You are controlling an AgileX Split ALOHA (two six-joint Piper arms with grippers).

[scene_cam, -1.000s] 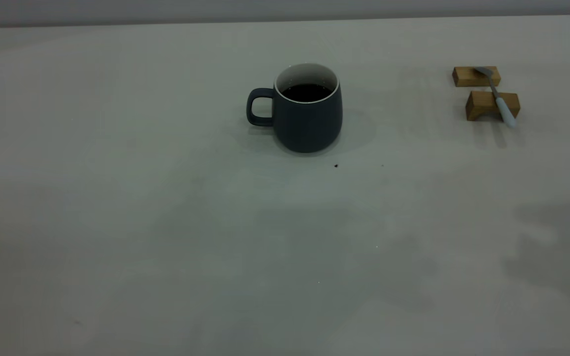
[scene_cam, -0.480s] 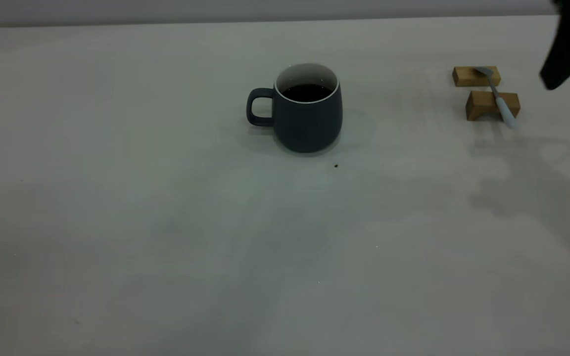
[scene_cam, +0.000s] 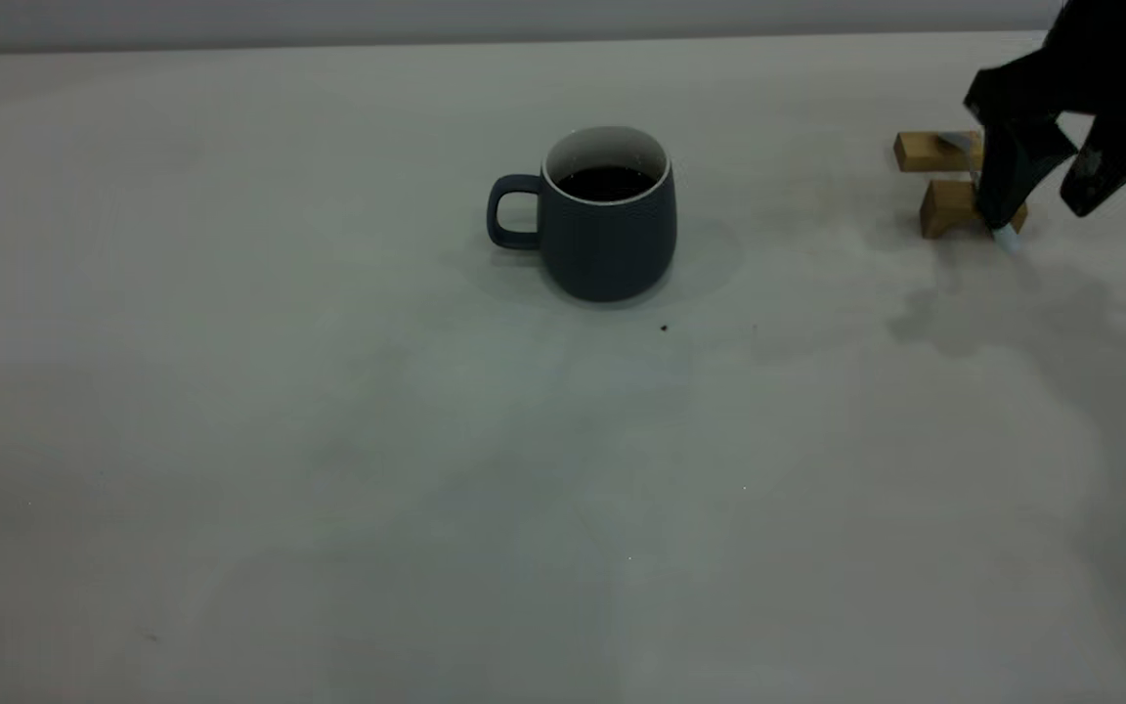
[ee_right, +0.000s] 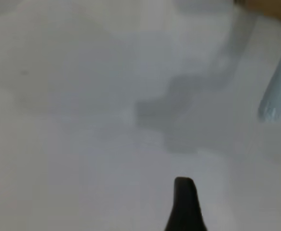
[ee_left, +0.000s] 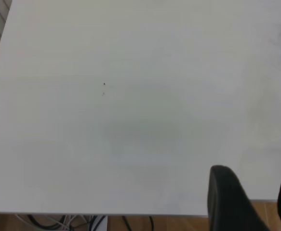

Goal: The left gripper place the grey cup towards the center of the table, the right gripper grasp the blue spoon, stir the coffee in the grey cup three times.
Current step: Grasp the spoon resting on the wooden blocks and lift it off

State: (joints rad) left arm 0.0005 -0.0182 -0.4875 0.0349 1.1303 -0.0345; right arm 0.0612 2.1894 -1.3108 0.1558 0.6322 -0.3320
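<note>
The right gripper [scene_cam: 1042,200] hangs low at the far right of the table [scene_cam: 328,440], its two dark fingers spread apart, one finger [scene_cam: 1008,181] down in front of the wooden blocks and the other [scene_cam: 1096,176] out to the side, away from them. The blue spoon [scene_cam: 1008,235] lies right at the tip of the nearer finger, only the pale end of its handle showing below it; whether the finger touches the handle cannot be told. In the right wrist view the same pale handle end [ee_right: 276,96] lies just ahead of the claw and off to one side, over the bare tabletop, with one dark fingertip [ee_right: 184,204] in view. The two tan blocks, the far one [scene_cam: 925,152] and the near one [scene_cam: 944,207], sit just behind the claw and are partly covered by it. The grey cup [scene_cam: 607,230] stands upright well away from the right claw, toward the middle of the table, handle turned away from the claw, with dark coffee [scene_cam: 607,182] inside. The left gripper [ee_left: 256,202] is held above a table edge, far from everything, fingers apart and holding nothing.
</note>
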